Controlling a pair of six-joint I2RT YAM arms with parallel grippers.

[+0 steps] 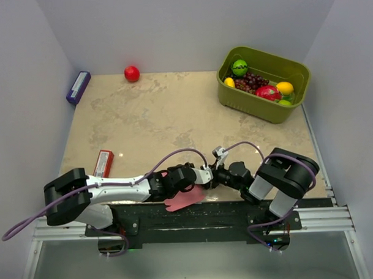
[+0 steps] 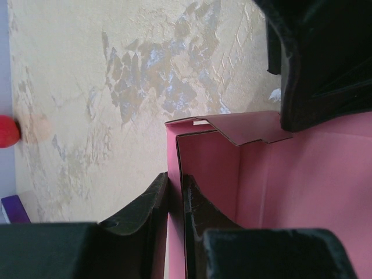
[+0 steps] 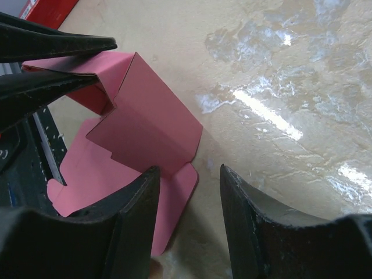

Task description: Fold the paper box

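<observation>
The pink paper box (image 1: 184, 199) is partly folded and lies at the table's near edge, between the two arms. My left gripper (image 2: 176, 181) is shut on one upright wall of the box (image 2: 302, 174), one finger on each side of the thin card. A notched tab folds over at the top of that wall. In the right wrist view the box (image 3: 151, 122) stands with a flat rounded flap on the table. My right gripper (image 3: 189, 171) is open, its left finger over that flap and its right finger over bare table. The left gripper's fingers (image 3: 52, 40) show at the upper left.
A red flat packet (image 1: 104, 162) lies just behind the left arm. A red ball (image 1: 131, 73) and a purple box (image 1: 78, 87) sit at the far left. A green basket (image 1: 234, 98) with fruit stands at the far right. A black rail (image 1: 207, 215) borders the near edge.
</observation>
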